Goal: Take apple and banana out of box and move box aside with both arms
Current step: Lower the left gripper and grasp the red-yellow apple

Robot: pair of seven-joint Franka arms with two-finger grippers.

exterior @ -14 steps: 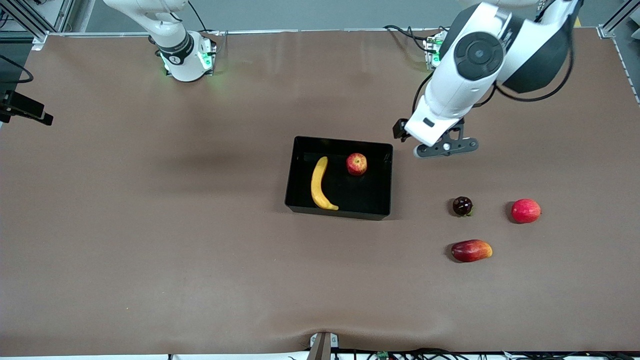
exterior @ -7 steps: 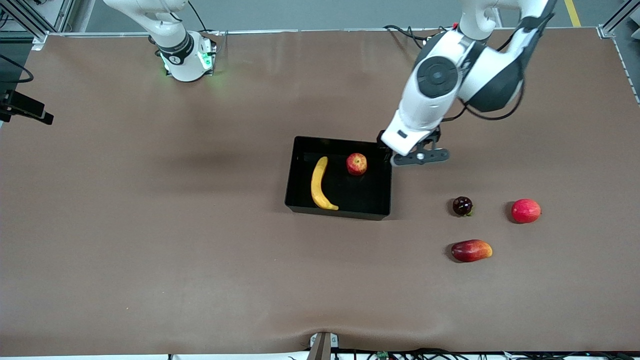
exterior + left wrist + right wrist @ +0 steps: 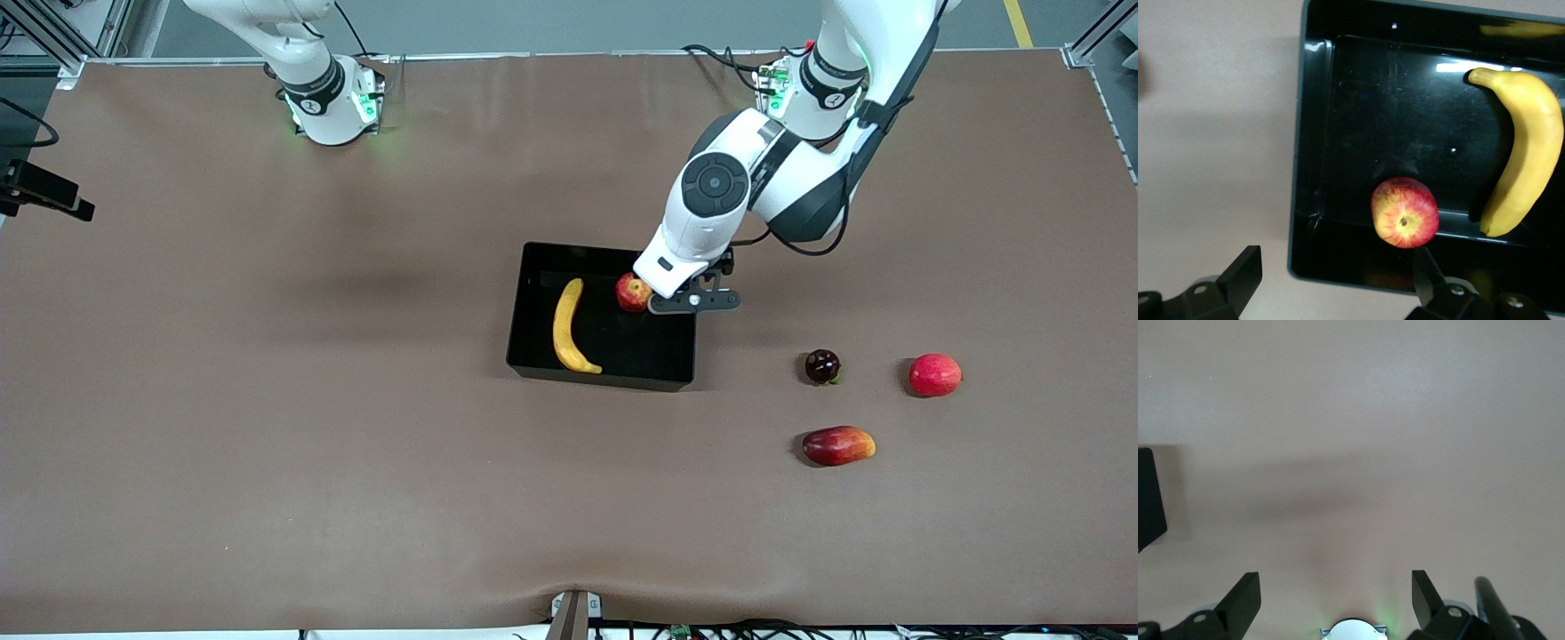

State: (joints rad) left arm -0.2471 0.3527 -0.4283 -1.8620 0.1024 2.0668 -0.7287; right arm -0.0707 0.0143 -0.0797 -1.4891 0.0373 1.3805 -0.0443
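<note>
The black box point(image 3: 642, 348) sits mid-table with the yellow banana point(image 3: 569, 325) and the red apple point(image 3: 630, 292) inside it. In the left wrist view the apple point(image 3: 1405, 212) lies near a corner of the box point(image 3: 1298, 133), and the banana point(image 3: 1528, 153) curves along its floor. My left gripper point(image 3: 693, 301) hangs open over the box wall at the left arm's end. One finger point(image 3: 1245, 270) is over bare table and the other point(image 3: 1425, 267) is over the box beside the apple. My right gripper point(image 3: 1335, 585) stands open over bare table, holding nothing.
Toward the left arm's end lie a dark round fruit point(image 3: 822, 366), a pinkish-red round fruit point(image 3: 934, 374) and, nearer the front camera, an oblong red-and-orange fruit point(image 3: 838, 445). The right arm's base point(image 3: 329, 102) stands at the table's back edge.
My left arm has come down from just beside the box to over its edge, and its gripper now partly covers the apple. The fruits and box have not moved.
</note>
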